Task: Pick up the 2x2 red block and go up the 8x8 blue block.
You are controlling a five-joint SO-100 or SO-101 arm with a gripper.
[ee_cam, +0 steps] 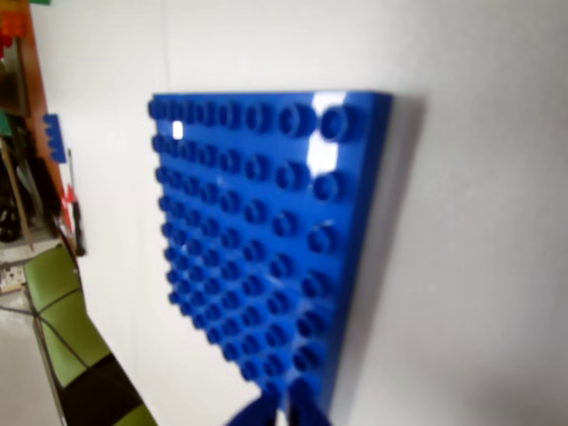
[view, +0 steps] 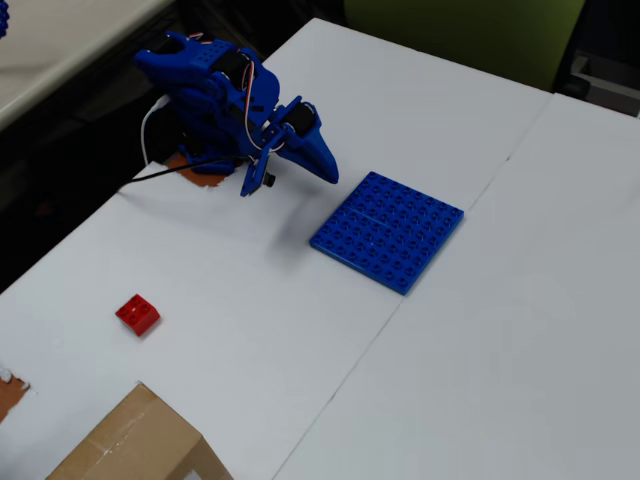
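We locate the 2x2 red block [view: 137, 315] lying alone on the white worktop [view: 250, 330], at the lower left of the overhead view, well apart from the arm and from the 8x8 blue block [view: 387, 231]. That plate lies flat near the centre of the overhead view and fills the wrist view [ee_cam: 266, 240]. The gripper [view: 322, 163] hangs just left of the plate, holding nothing; its 2 tips [ee_cam: 277, 413] appear pressed together. A cardboard box [view: 135, 445] sits below the red block.
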